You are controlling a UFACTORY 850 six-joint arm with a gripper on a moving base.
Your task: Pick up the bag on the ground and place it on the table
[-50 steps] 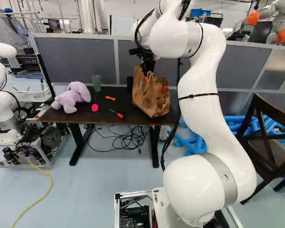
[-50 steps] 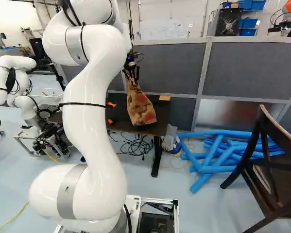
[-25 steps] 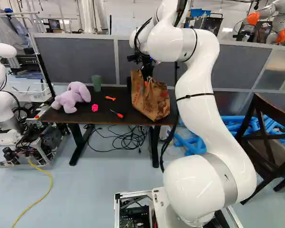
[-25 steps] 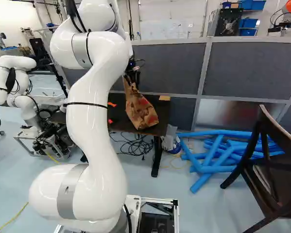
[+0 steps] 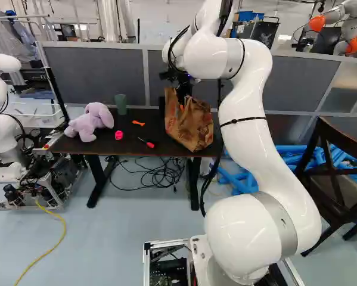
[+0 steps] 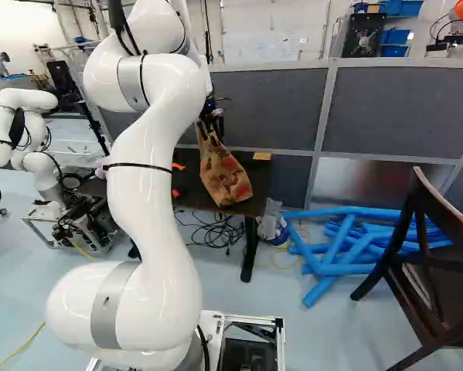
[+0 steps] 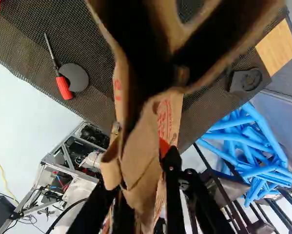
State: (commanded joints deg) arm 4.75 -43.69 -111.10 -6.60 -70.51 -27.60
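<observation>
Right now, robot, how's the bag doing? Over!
End effector shut on paper bag. Bag over table; resting on it, can't tell. Red screwdriver beside, not underneath.

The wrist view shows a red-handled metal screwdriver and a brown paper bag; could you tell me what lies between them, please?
In the wrist view, a dark grey disc beside the screwdriver; beyond it, the dark tabletop runs to the bag.

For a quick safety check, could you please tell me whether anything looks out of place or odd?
The paper bag is crumpled and tilted rather than upright, its mouth gaping; black cables lie tangled on the floor under the table, a possible snag.
</observation>
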